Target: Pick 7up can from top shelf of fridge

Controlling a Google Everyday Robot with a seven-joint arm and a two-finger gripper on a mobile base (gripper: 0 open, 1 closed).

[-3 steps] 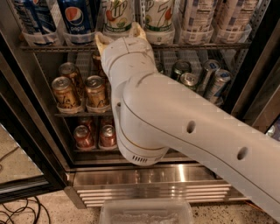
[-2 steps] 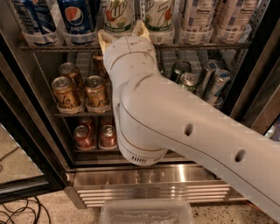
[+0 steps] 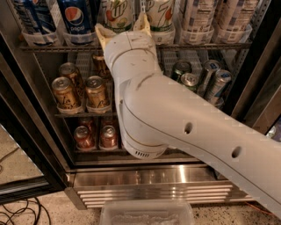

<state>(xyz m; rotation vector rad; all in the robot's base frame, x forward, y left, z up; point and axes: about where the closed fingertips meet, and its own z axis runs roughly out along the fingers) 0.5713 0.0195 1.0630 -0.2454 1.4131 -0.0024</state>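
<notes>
Two 7up cans, one [image 3: 117,13] left and one [image 3: 159,12] right, stand on the fridge's top shelf [image 3: 210,45], white with green lettering, their tops cut off by the frame edge. My gripper [image 3: 122,26] is just under and in front of the left can. It is open, with cream fingertips [image 3: 102,31] either side of the can's base. My white arm covers the middle of the fridge. Blue Pepsi cans [image 3: 77,17] stand to the left of the 7up cans.
White cans [image 3: 197,17] fill the shelf's right side. Gold cans [image 3: 66,92] and green-silver cans [image 3: 189,79] sit on the rack below, copper cans [image 3: 83,136] lower still. The black door frame [image 3: 26,145] stands at left, the steel grille [image 3: 153,191] and a clear plastic bin [image 3: 147,213] below.
My gripper has risen a little toward the top shelf, so its fingertips now stand beside the left 7up can's base. The cans have not moved.
</notes>
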